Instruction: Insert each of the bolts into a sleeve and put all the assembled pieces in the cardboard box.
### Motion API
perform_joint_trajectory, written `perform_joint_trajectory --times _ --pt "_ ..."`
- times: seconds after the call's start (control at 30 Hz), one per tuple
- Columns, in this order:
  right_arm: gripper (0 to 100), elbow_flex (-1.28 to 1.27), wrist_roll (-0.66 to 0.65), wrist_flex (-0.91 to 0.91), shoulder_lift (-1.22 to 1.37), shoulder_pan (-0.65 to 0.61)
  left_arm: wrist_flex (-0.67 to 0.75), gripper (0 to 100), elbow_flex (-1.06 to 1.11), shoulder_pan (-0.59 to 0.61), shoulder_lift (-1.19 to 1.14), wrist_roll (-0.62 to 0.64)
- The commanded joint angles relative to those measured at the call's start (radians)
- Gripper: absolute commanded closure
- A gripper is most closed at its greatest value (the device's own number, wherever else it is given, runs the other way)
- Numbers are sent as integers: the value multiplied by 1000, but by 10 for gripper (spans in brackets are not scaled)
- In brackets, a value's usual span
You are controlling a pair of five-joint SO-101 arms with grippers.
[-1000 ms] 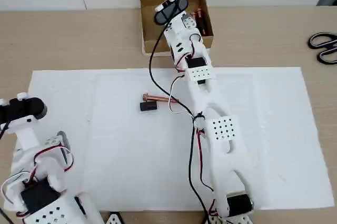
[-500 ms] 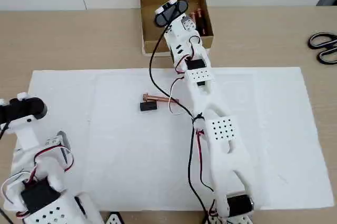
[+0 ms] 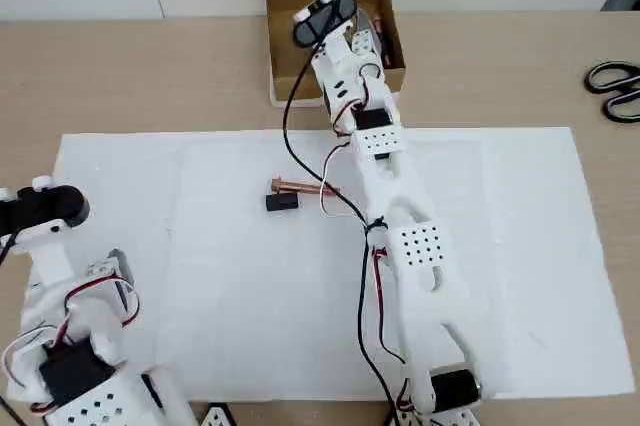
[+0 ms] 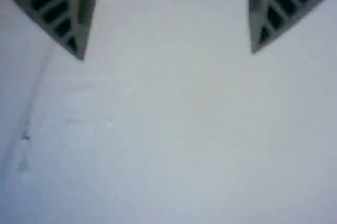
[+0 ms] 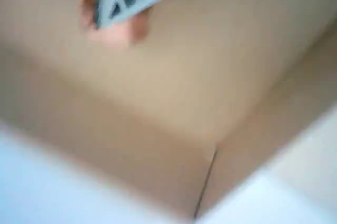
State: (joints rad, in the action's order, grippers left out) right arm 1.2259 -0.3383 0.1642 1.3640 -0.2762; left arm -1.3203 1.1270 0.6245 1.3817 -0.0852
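Observation:
A copper bolt lies on the white sheet with a black sleeve touching it on its near side. My right gripper hangs inside the cardboard box at the table's far edge. Copper and dark assembled pieces lie against the box's right wall beside it. In the right wrist view a blurred copper piece rests on the box floor. At the near left corner of the sheet, my left gripper stands open just above bare white sheet, holding nothing.
Scissors lie on the wooden table at the far right. The right arm stretches across the middle of the sheet, its black cable looping close to the loose bolt. Bare sheet lies left and right of the arm.
The right gripper has shifted slightly farther into the box and now covers part of the pieces there. The left arm, loose bolt and sleeve have not moved.

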Motion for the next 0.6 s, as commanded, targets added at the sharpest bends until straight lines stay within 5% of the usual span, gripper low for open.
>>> perform_joint_trajectory --times 0.0,0.2,0.57 --pt "786 180 -9 97 -15 -5 3 807 -5 -2 6 -9" --pt "786 462 -8 314 -15 -5 14 807 -5 -2 6 -8" --pt "786 459 -5 607 -321 16 15 807 -4 -2 6 -8"
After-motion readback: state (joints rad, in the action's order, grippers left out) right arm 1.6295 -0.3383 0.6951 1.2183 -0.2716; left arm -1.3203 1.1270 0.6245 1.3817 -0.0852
